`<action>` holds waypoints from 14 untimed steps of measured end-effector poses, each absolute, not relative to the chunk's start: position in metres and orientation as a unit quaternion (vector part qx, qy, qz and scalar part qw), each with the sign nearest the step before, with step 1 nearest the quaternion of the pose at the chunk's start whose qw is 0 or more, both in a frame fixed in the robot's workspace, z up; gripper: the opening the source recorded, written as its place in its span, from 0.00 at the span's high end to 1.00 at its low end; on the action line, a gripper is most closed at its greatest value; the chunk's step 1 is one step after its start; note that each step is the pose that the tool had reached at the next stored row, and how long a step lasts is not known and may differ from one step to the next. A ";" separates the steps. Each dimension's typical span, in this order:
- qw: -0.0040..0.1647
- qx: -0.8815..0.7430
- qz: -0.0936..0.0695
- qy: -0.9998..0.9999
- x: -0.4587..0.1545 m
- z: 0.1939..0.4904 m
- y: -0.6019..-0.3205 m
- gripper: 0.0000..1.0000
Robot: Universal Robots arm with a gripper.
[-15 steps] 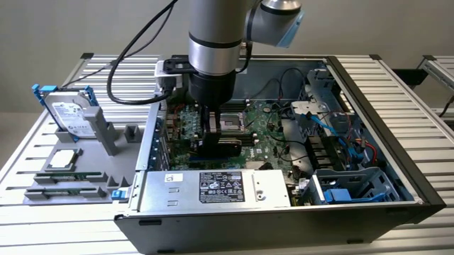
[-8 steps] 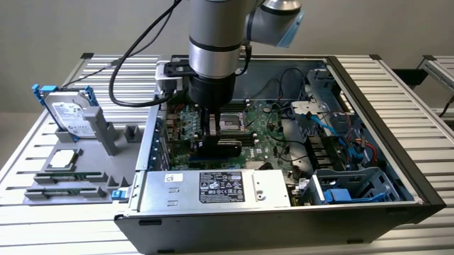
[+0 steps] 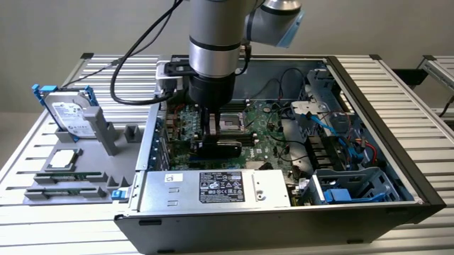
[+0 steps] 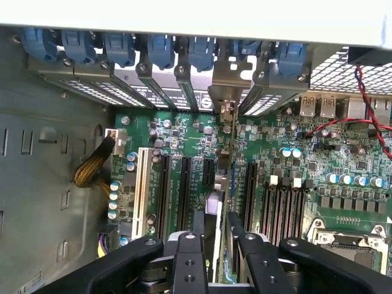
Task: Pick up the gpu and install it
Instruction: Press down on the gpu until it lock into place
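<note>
Exterior view: the arm is seen reaching straight down into an open computer case (image 3: 397, 175) that lies on a slatted table (image 3: 397, 79); the claw (image 3: 210, 139) is lowered over the motherboard (image 3: 266, 125), close to the bare processor socket (image 3: 230, 123); a dark flat card, taken to be the gpu (image 3: 225, 147), is seen on edge just under the fingers; at the exterior view's left a grey fixture (image 3: 71, 186) is set on the table, where a hard drive (image 3: 69, 112) with blue rails is stood upright and memory sticks (image 3: 67, 176) are laid flat.

Wrist view: the gpu (image 4: 224, 184) is seen edge-on between the black fingers (image 4: 187, 260), its metal bracket (image 4: 228, 104) lined up with the opening in the row of rear slot covers (image 4: 141, 86); the claw (image 4: 215, 260) is judged to be clamped on the gpu, with the fingers pressed against both faces of the card; the card is placed over a black expansion slot (image 4: 248, 193), though whether it is fully seated cannot be told.

For the step in hand to be done well, the card is best kept upright and parallel to the slot; pressure is best applied evenly along its edge, and the bracket is to be kept clear of the neighbouring covers.
</note>
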State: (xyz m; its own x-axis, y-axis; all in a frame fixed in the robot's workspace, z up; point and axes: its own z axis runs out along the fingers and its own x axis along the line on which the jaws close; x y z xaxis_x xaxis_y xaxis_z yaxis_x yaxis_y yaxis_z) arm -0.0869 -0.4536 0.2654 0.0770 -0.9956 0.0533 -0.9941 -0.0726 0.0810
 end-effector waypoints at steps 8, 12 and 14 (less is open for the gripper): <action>0.048 0.732 -0.008 -0.679 -0.087 0.265 -0.449 0.74; 0.048 0.732 -0.008 -0.679 -0.087 0.265 -0.449 0.74; 0.048 0.732 -0.008 -0.679 -0.087 0.265 -0.449 0.74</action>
State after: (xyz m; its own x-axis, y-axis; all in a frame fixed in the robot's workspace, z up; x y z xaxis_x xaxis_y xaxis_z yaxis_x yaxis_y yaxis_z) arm -0.0869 -0.4490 0.2653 0.0771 -0.9955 0.0546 -0.9941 -0.0725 0.0810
